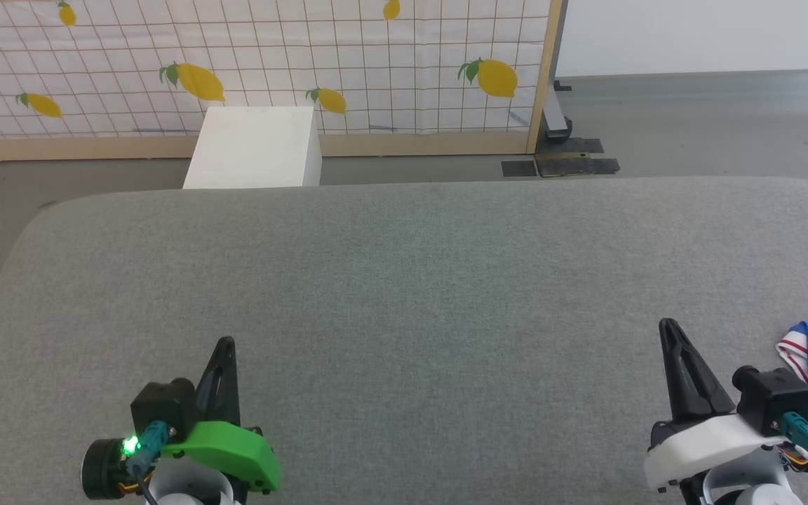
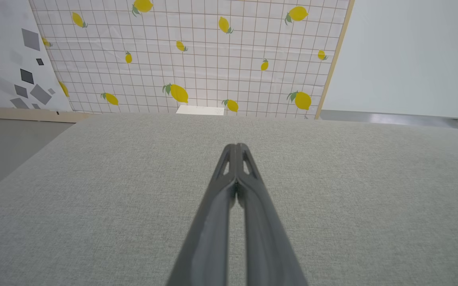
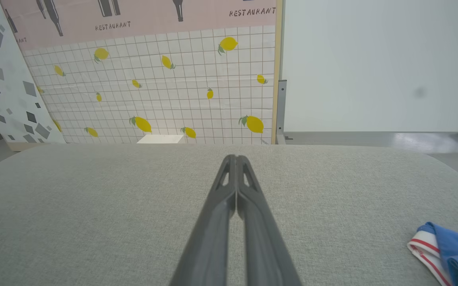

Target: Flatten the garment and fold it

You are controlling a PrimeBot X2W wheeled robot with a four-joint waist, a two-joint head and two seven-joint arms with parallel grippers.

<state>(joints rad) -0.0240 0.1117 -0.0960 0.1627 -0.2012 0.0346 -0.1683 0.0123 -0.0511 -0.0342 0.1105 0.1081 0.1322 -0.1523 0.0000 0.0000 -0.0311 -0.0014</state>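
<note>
**Work surface.** The grey padded surface [image 1: 411, 280] is covered in a coarse woven fabric with a fine fleck. Its far edge is straight and its far corners are broadly rounded. The fabric lies flat and unwrinkled.

**Task item.** The garment [image 3: 451, 250] lies bunched at the near right edge of the surface. Its visible part is a soft fold of bright blue jersey with a white band striped in red. The picture border cuts off the rest of it, and in the head view the right wrist hardware covers its lower part.

**Grippers.** The left gripper [image 2: 237, 147] is above the near left part of the surface, with its two long dark fingers pressed together tip to tip and nothing between them. It has a green moulded housing [image 1: 225, 449]. The right gripper [image 3: 236, 157] is above the near right part of the surface, also pressed together and empty. Its fingers are apart from the garment, which lies to their right. It has a white housing [image 1: 705, 445]. Each finger is matt, tapered and slotted near the tip.

**Room.** Beyond the far edge of the surface stands a white box [image 1: 253, 147] on a grey floor [image 1: 691, 119]. Behind the box is a wood-framed screen [image 1: 306, 56] with a grid and lemon print. Past the surface's far left corner there is a panel [image 2: 6, 51] printed with grey shapes. A plain pale wall [image 3: 372, 63] stands beyond the far right corner.
</note>
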